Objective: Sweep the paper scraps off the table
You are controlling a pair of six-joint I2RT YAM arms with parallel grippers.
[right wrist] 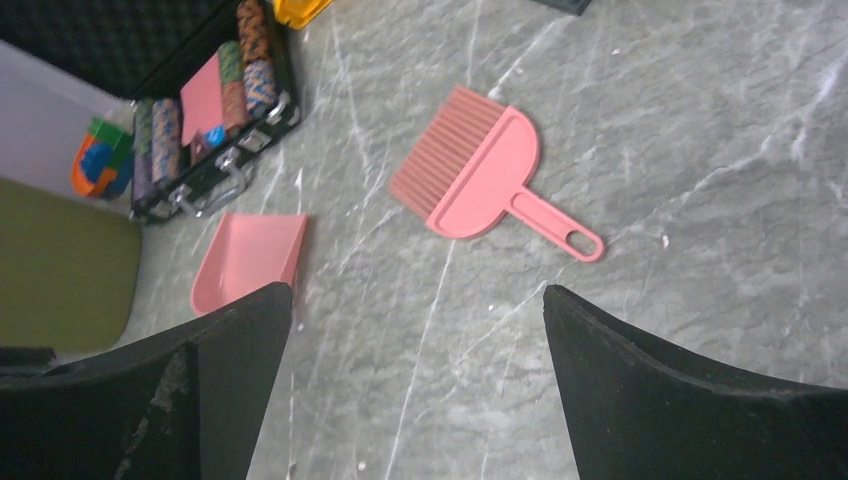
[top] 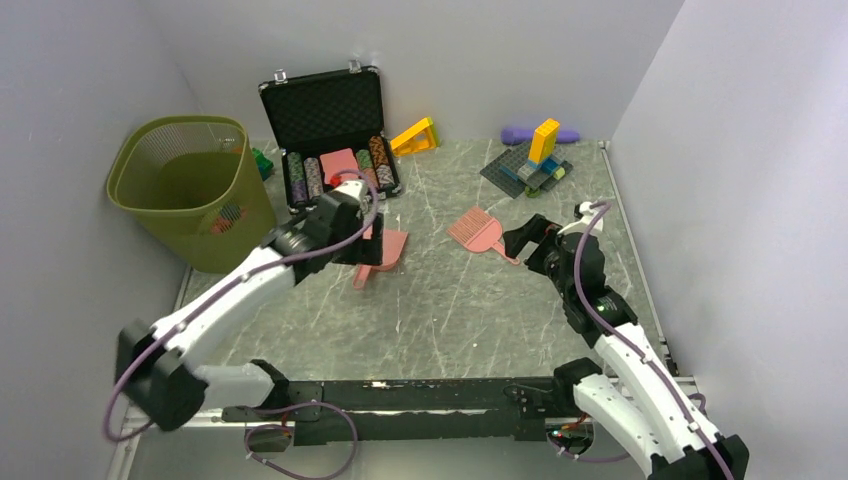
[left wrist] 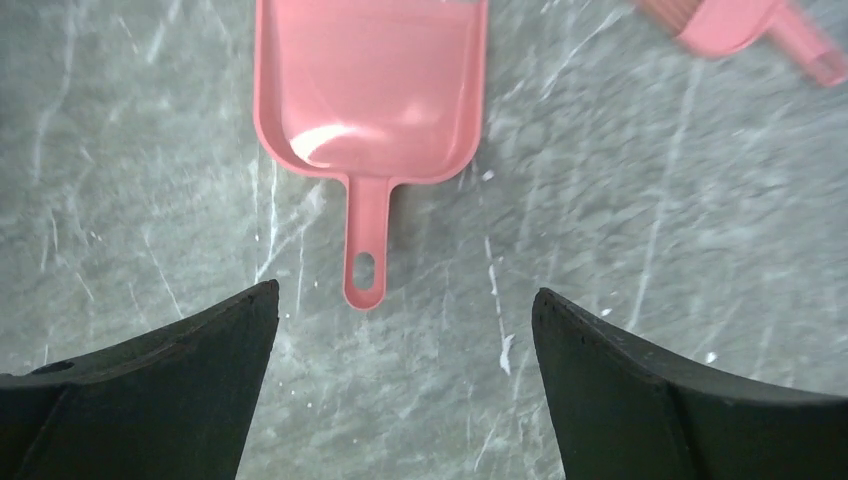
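1. The table [top: 440, 310] is grey-green marble with pale veins.
2. Small red-and-blue bits, perhaps paper scraps [top: 230, 217], show through the green bin [top: 210, 250] mesh at the table's 10 o'clock.
3. The left claw [left wrist: 405, 300] is spread wide and empty, with the pink dustpan [left wrist: 370, 90] at its 12 o'clock.
4. The right claw [right wrist: 418, 295] is also spread wide and empty.

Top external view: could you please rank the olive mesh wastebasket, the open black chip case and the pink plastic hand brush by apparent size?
Largest: olive mesh wastebasket.
Then: open black chip case.
Smallest: pink plastic hand brush, clearly.
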